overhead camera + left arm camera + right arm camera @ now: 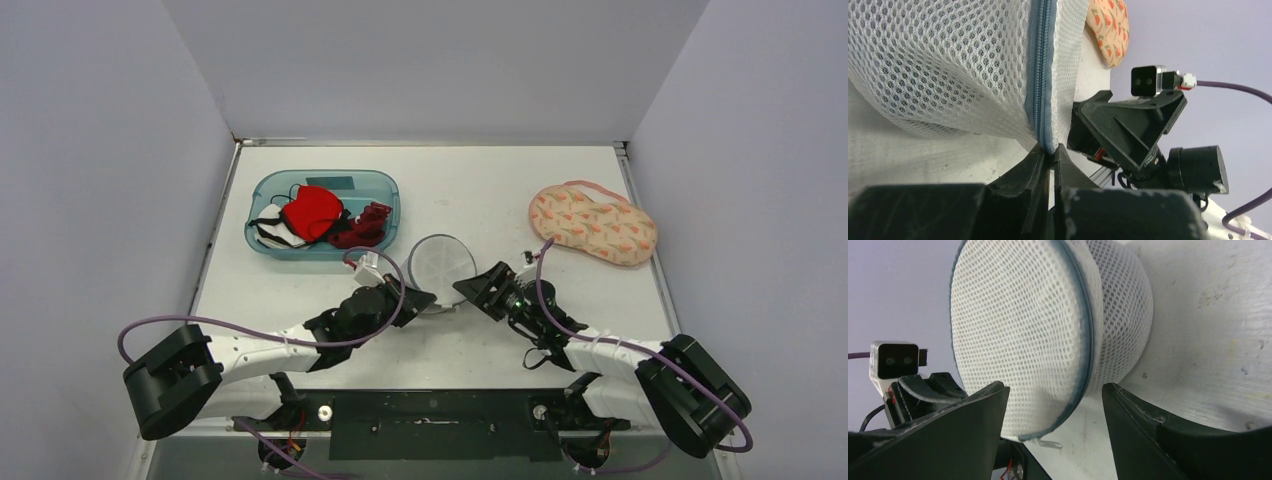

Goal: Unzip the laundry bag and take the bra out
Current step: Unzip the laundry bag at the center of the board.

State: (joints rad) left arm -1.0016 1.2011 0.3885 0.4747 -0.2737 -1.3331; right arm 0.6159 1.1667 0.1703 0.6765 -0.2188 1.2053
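Note:
The round white mesh laundry bag [443, 262] stands mid-table, its blue-grey zipper [1040, 75] closed around its rim. My left gripper [425, 300] is shut, pinching the zipper seam at the bag's near edge [1049, 150]. My right gripper [472, 287] is open just right of the bag, its jaws either side of the bag's lower rim [1053, 405]. The small metal zipper pull [1049, 443] hangs between the fingers, untouched. No bra shows inside the bag through the mesh.
A teal tray [262, 245] at the back left holds red, white and dark garments. A peach patterned padded piece [592, 223] lies at the back right; it also shows in the left wrist view [1109, 30].

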